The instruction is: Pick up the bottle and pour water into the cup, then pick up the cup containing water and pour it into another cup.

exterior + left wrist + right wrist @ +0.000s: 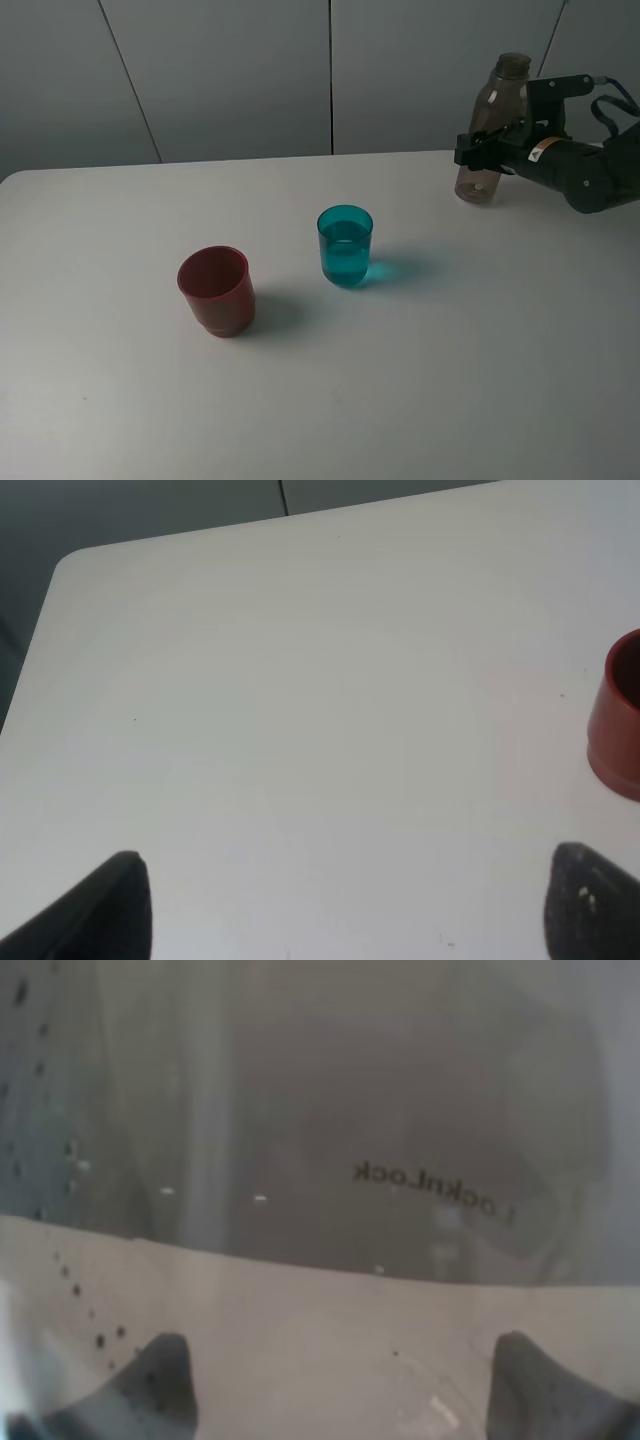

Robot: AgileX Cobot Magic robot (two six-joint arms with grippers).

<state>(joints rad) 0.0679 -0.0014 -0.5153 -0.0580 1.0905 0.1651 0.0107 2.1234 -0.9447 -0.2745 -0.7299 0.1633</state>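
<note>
The bottle (503,95), smoky grey-brown and translucent, stands upright at the table's back right. My right gripper (482,150) is shut on the bottle's lower body. In the right wrist view the bottle (400,1110) fills the picture just past the right gripper (350,1390). The cup (345,247), teal and translucent, stands mid-table with water in it. To its front left stands another cup (216,290), dark red and opaque. My left gripper (355,905) is open over bare table, and the red cup (622,720) is off to one side of it.
The white table (450,380) has a rounded back-left corner (75,560). Grey wall panels rise behind it. The left arm does not show in the exterior high view.
</note>
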